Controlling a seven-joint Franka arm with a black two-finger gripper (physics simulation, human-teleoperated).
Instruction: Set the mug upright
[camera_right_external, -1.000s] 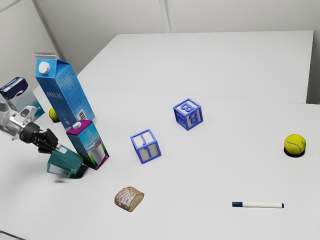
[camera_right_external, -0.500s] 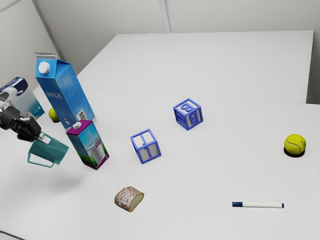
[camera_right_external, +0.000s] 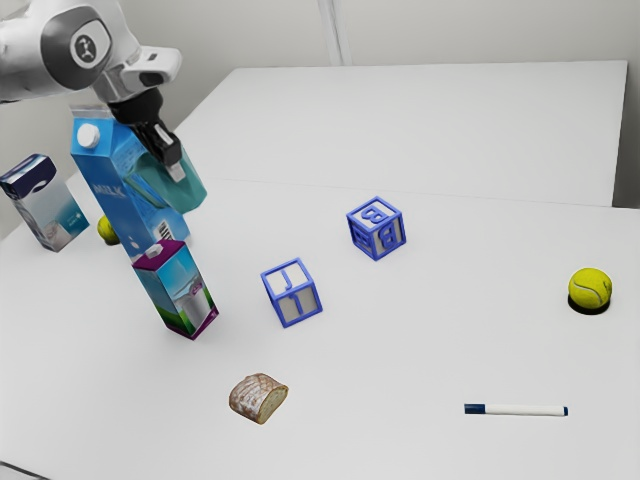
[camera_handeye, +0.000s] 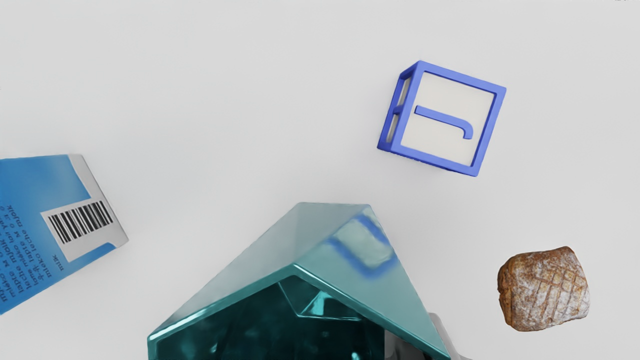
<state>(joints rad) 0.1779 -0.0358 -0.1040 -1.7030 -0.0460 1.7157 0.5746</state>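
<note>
White table (camera_right_external: 400, 340) below, the claw (camera_right_external: 177, 171) grips a mug (camera_right_external: 188, 195).

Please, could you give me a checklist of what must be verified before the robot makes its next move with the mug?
1. Claw closed on the mug: ok.
2. Mug lifted off the table: ok.
3. Mug upright: not ok, it looks tilted in the exterior view.
4. Mug not touching the tall milk carton: cannot tell for sure; they overlap in the exterior view.
5. Bread apart from the mug: ok.
</note>
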